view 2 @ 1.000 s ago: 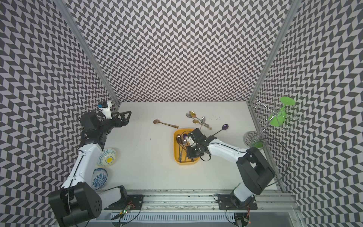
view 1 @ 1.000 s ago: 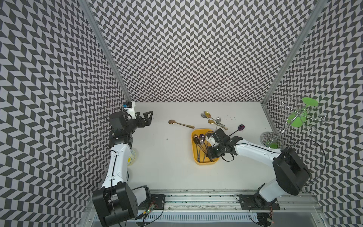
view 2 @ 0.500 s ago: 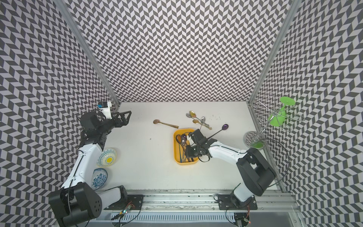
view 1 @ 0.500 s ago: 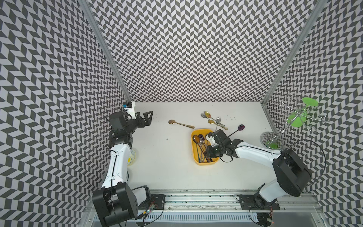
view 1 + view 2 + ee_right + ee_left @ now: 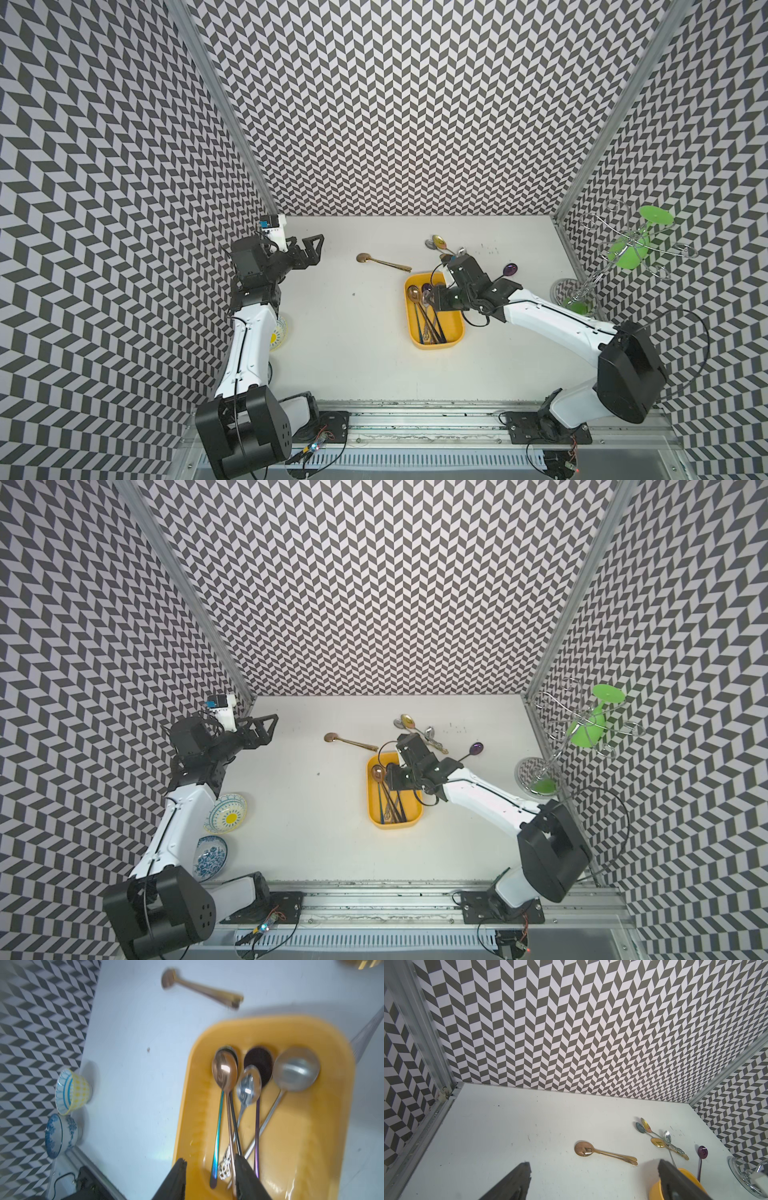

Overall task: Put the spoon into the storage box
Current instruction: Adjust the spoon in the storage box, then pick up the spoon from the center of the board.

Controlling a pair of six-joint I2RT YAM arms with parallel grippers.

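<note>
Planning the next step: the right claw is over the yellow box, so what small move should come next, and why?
Probably lift the right claw straight up: its jaws stand apart with nothing gripped, and the spoons lie inside the storage box.

White table point(image 5: 353, 365) carries storage box point(image 5: 452, 323), loose spoons point(image 5: 365, 258), bowls point(image 5: 227, 813), apparently a rack point(image 5: 530, 776).
</note>
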